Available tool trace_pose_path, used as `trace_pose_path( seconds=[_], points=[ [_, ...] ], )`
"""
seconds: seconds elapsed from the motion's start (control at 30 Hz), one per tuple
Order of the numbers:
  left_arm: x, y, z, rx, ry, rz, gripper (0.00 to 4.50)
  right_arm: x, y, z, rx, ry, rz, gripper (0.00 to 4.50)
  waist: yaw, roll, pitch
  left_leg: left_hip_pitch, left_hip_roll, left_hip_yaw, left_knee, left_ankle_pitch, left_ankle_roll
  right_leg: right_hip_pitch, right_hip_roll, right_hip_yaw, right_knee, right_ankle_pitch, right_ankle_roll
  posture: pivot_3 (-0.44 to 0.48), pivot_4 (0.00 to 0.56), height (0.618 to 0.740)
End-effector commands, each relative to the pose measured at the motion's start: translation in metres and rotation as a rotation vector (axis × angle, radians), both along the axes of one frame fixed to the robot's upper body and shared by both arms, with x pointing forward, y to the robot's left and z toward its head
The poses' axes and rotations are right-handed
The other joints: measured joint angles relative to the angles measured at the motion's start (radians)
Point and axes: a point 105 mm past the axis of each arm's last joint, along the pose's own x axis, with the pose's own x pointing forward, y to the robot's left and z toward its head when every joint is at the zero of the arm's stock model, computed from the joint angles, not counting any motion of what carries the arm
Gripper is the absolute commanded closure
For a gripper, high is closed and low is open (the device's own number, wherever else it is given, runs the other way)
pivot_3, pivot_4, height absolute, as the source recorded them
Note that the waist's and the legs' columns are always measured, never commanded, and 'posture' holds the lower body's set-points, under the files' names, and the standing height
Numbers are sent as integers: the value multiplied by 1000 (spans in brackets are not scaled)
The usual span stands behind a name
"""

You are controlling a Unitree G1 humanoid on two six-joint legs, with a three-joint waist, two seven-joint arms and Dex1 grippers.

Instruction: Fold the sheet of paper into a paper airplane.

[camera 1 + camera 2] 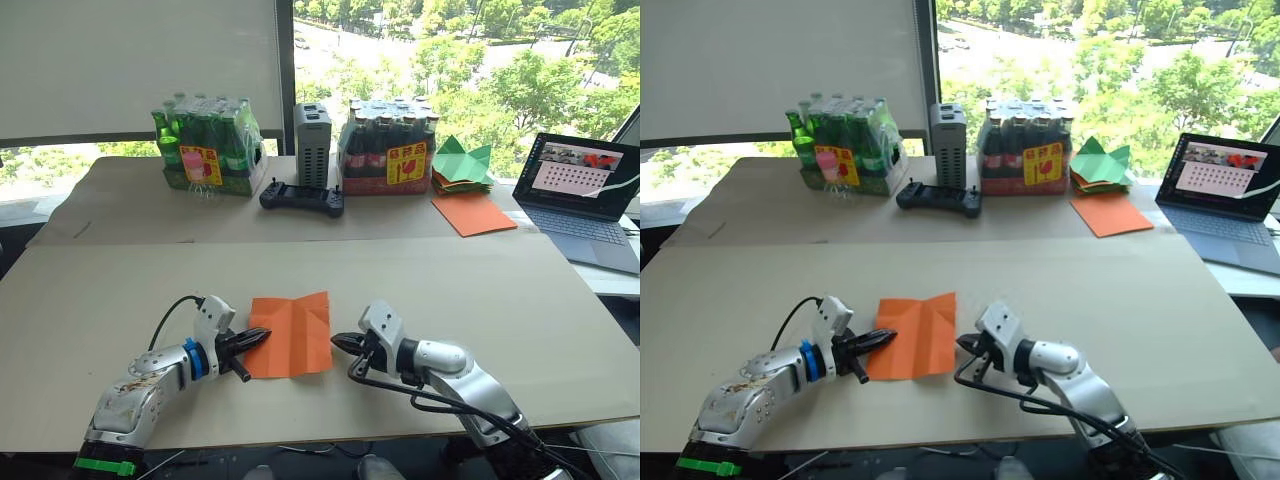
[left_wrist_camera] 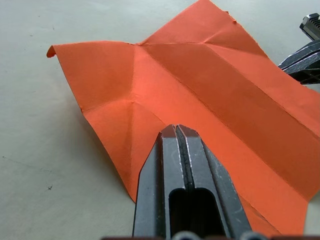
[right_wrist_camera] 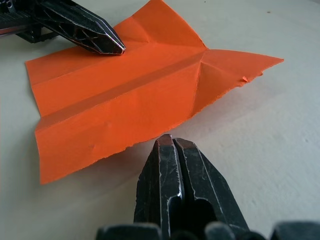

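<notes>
The sheet of paper (image 1: pixel 291 334) lies opened out on the near part of the beige table (image 1: pixel 520 300), between the two grippers. It is crossed by creases – one long fold line runs along its middle, and shorter lines spread to the corners at the far end, where the two far corners lift a little from the table.

The left gripper (image 1: pixel 262 336) has its two fingers pressed together, with no gap between them. Its tip is over the left edge of the sheet, on or just above the paper; in the left wrist view the fingers (image 2: pixel 181 150) lie on top of the orange surface, not around it, so it holds nothing.

The right gripper (image 1: pixel 338 343) is also closed, finger against finger. It stands just beside the right edge of the sheet, on the bare table – near the paper but apart from it, as the right wrist view shows (image 3: pixel 172 150).

Far behind, a smooth orange sheet (image 1: pixel 472 213) lies by some green paper shapes (image 1: pixel 461 160), beside two packs of bottles (image 1: pixel 207 147) and a laptop (image 1: pixel 582 190).
</notes>
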Motion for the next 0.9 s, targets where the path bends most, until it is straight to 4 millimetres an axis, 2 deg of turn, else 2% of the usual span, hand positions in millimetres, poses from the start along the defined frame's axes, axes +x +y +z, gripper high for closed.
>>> trace_pose_path(
  seconds=[0.03, 0.27, 0.57, 0.9],
  points=[
    [-6, 1, -15, 19, 59, 6, 4481, -1, 6, 9, 26, -43, 27, 4500, 0, 0, 0, 0, 0, 0, 0, 0, 0, 0, 0, 0, 0, 0, 0, 0, 150, 740],
    [-7, 1, -17, 22, 59, 7, 4481, -2, 15, 18, 80, -37, 52, 4500, -1, 0, 0, 0, 0, 0, 0, 0, 0, 0, 0, 0, 0, 0, 0, 0, 150, 740],
    [-7, 4, -18, 27, 61, 16, 4481, -1, 40, 33, 153, -52, 98, 4500, -1, 0, 0, 0, 0, 0, 0, 0, 0, 0, 0, 0, 0, 0, 0, 0, 150, 740],
    [-7, 8, -17, 34, 56, 30, 4481, 3, 64, 26, 146, -53, 143, 4500, -2, 0, 0, 1, 0, 0, 0, 0, 0, 0, 0, 0, 1, 0, 0, 0, 150, 740]
  ],
)
